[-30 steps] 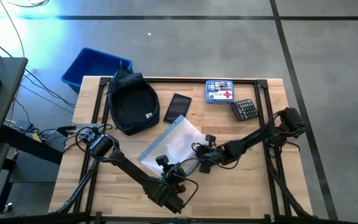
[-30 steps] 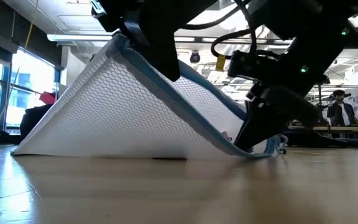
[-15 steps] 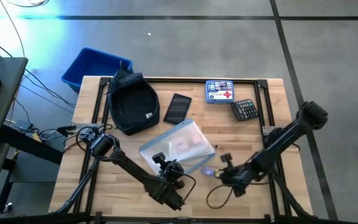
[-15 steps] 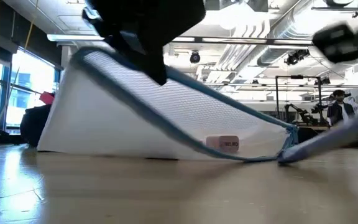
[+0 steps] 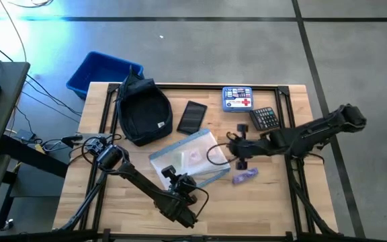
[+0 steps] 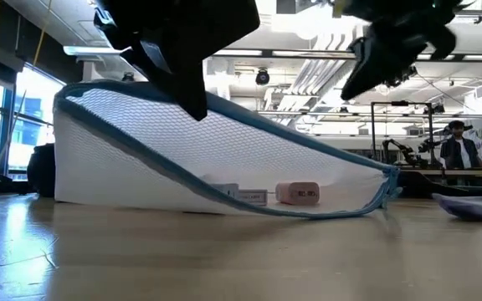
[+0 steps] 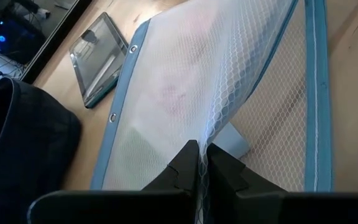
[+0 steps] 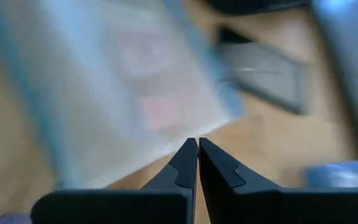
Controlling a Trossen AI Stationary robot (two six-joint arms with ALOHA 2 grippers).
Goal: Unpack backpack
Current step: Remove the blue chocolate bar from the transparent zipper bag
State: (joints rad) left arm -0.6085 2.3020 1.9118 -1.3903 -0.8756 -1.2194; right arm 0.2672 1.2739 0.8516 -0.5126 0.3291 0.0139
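Mostly you can't see your left claw (image 5: 168, 176) from above, since the arm's own bulk covers the fingertips. The left wrist view settles it: the claw is closed tight on a fold of the white mesh pouch (image 5: 192, 158), netting pinched between both fingers (image 7: 182, 169). Low view shows that pinched edge of the pouch (image 6: 216, 159) lifted off the bench (image 5: 133, 195) while its far side rests on the wood. Small items sit inside the pouch; the labels are too small to read.

Right wrist view is blurred, so beyond the fingers the pouch shows only as a pale shape. Your right claw (image 5: 237, 151) is pressed fully together and holds nothing; from above it hangs beside the pouch's right edge. A small purple item (image 5: 244, 176) lies on the wood near that arm, detail unclear. In the low view it's cut off at the frame edge.

The top view shows the backpack (image 5: 142, 111): it lies at the bench's back left, with the black tablet (image 5: 192, 117) just beside it. The blue bin (image 5: 104, 70) sits off the bench behind it. First-aid tin (image 5: 237, 97) and calculator (image 5: 265, 118) are back right.
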